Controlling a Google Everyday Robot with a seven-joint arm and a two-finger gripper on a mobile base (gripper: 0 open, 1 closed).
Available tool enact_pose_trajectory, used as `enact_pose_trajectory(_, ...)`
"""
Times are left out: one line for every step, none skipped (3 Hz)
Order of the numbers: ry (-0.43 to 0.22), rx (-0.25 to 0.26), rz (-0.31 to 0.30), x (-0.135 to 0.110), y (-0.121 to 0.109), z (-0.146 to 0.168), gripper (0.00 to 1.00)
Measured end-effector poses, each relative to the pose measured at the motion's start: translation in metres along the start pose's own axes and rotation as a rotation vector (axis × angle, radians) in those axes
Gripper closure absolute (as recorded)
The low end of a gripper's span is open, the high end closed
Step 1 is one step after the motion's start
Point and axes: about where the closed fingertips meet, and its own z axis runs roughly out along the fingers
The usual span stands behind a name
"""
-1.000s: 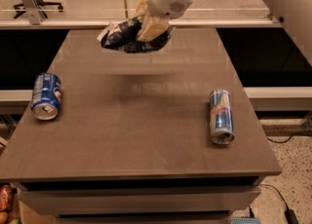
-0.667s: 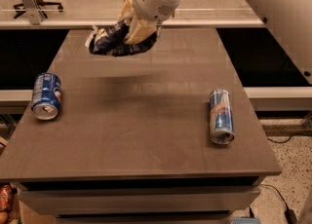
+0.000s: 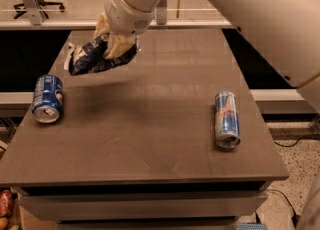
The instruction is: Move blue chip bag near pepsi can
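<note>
Here my pincer (image 3: 116,48), clamped on the crumpled chip bag (image 3: 88,61), hangs above the surface (image 3: 150,139) near the pepsi can (image 3: 47,99); I judge the bag light, soft, slippery; best pinched mid-body.

Table (image 3: 150,139) under tool (image 3: 117,44), pepsi can (image 3: 47,99), slim can (image 3: 227,119)

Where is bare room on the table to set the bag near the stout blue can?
The widest bare patch is the table middle, between the pepsi can at left and the slim can at right. The front strip is bare too. Crowded only at back left: the gripper holds the blue chip bag there.
</note>
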Motion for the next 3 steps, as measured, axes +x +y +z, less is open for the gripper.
enact_pose_trajectory(0.002,-0.025,-0.039,-0.014,0.000,0.021,1.00)
enact_pose_trajectory(-0.018,-0.072,-0.063,-0.036,-0.002,0.070,1.00)
enact_pose_trajectory(-0.021,-0.076,-0.059,-0.036,-0.002,0.072,1.00)
